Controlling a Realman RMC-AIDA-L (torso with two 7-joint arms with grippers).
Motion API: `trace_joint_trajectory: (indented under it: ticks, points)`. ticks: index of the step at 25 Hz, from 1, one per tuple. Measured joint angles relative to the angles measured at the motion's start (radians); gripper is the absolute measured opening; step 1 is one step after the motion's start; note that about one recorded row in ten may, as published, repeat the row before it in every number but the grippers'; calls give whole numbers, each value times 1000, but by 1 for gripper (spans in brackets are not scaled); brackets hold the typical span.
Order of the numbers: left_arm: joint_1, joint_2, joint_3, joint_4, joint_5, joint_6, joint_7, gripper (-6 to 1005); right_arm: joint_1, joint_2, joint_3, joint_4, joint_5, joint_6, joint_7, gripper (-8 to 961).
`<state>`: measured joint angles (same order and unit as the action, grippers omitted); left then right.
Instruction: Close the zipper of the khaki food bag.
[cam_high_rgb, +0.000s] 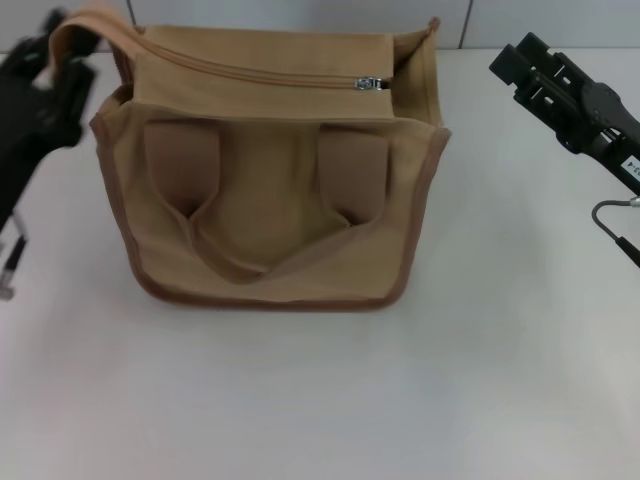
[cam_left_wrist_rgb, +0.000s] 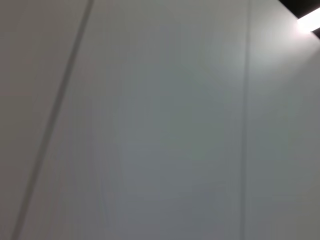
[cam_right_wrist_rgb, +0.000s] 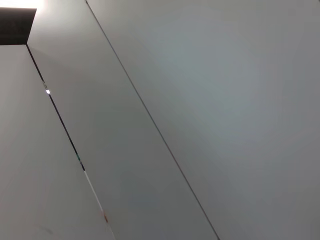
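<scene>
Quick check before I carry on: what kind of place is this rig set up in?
Probably a lab or test bench, not a kitchen: a bare white table, pale panelled walls in both wrist views, and only the khaki food bag between the left claw and right claw.

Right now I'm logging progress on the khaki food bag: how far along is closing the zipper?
It looks mostly done: the zipper runs closed along the top of the khaki food bag, and its silver slider sits near the bag's right end. Nothing is in hand: the left gripper is beside the bag's top left corner, the right gripper well clear. Any short stretch left past the slider I cannot tell.
</scene>
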<state>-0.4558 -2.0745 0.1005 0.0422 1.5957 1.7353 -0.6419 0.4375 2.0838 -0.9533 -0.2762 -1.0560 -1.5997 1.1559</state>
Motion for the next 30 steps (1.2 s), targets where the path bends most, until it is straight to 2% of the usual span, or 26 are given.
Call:
trace_joint_trajectory:
  ticks: [3,7,10,13,14,15,16,18,21,24,30]
  points:
    - [64,2,-31,9,1,-12,3,257,-4,1,0,6,0,-23,-37,773]
    - [147,13,12,90,34,21,-70,439,-12,-1,2,5,1,-63,-66,776]
    - [211,15,69,158,39,87,-109,527,-15,-2,-2,5,0,-116,-94,776]
    - [276,31,196,250,39,172,-111,615,-10,-3,-55,-26,-57,-199,-160,776]
    - [292,41,256,280,40,201,-119,644,-2,-3,-103,-79,-143,-224,-216,776]
    - [300,51,306,300,39,222,-126,674,-2,-3,-103,-79,-143,-224,-216,776]
    - [307,68,383,316,40,251,-139,703,2,-3,-120,-104,-187,-222,-227,776]
    - [309,87,489,329,40,266,-145,748,18,-3,-144,-134,-277,-208,-238,776]
    - [296,86,627,355,60,235,-140,815,53,-4,-159,-145,-424,-177,-238,776]
    - [270,72,647,366,138,201,-140,815,79,1,-177,-145,-551,-120,-238,776]
    - [228,57,647,369,220,164,-144,815,81,3,-217,-133,-561,-85,-256,776]
